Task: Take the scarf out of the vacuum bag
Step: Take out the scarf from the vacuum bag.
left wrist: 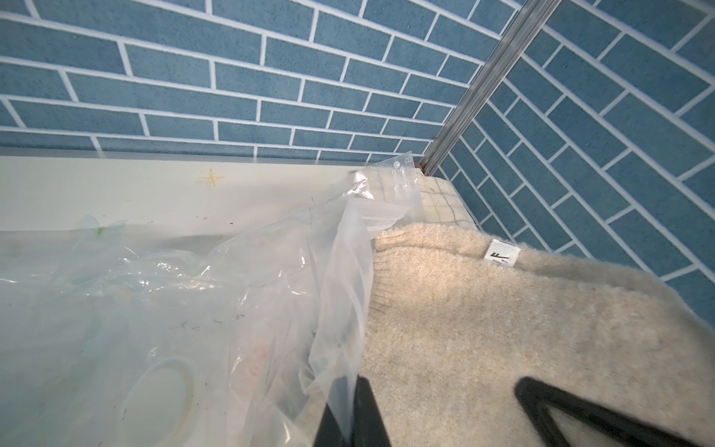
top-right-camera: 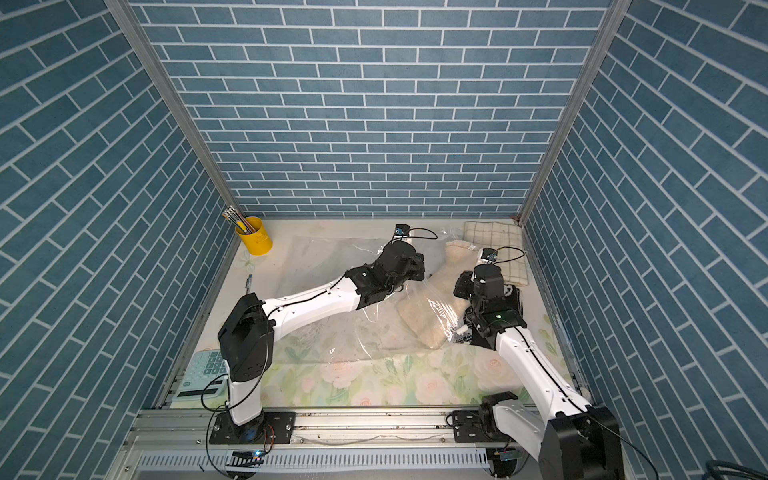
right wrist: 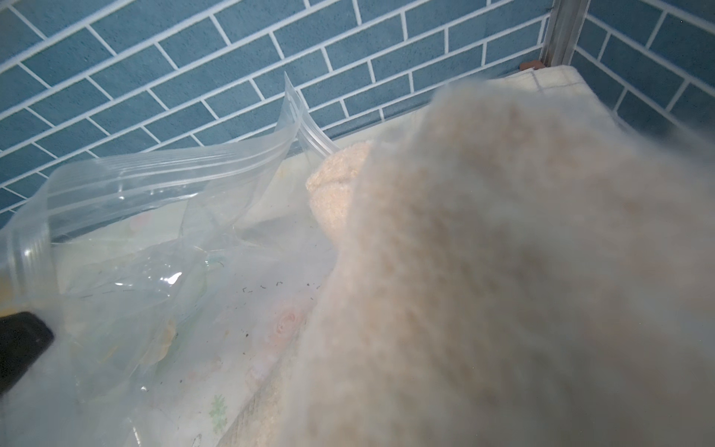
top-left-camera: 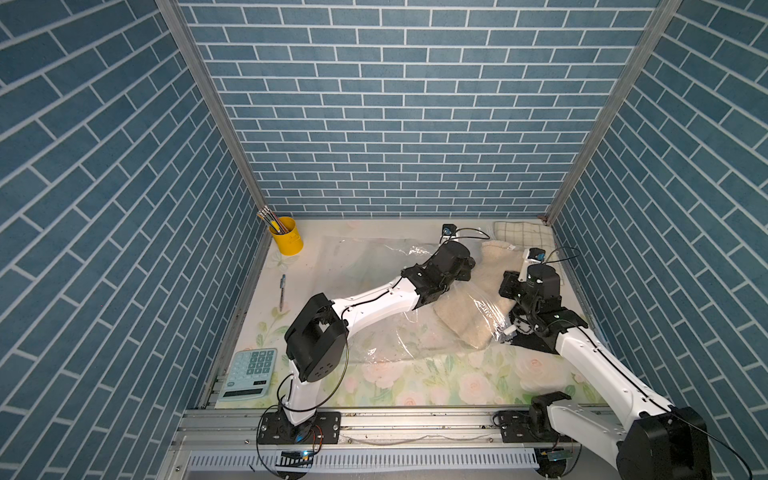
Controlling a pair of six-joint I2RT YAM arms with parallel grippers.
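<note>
The clear crinkly vacuum bag point(top-left-camera: 374, 266) is spread over the floral table, its open mouth toward the back right. Its zip strip point(right wrist: 162, 174) curls up in the right wrist view, and its small white slider clip point(top-left-camera: 509, 329) sits near my right arm. A fluffy cream scarf point(top-left-camera: 469, 316) lies half under the plastic, its labelled end point(left wrist: 501, 253) outside the bag. My left gripper point(left wrist: 354, 406) is shut on a fold of the bag's plastic beside the scarf. My right gripper point(top-left-camera: 509, 286) is at the scarf's right side. The scarf point(right wrist: 503, 271) bulges up before its camera and hides the fingers.
A yellow cup of pencils point(top-left-camera: 286, 241) stands at the back left, with a pen point(top-left-camera: 282, 291) and a calculator point(top-left-camera: 249, 374) along the left edge. A checked cloth point(top-left-camera: 523, 235) lies in the back right corner. A black patterned cloth point(top-left-camera: 534, 340) lies under my right arm.
</note>
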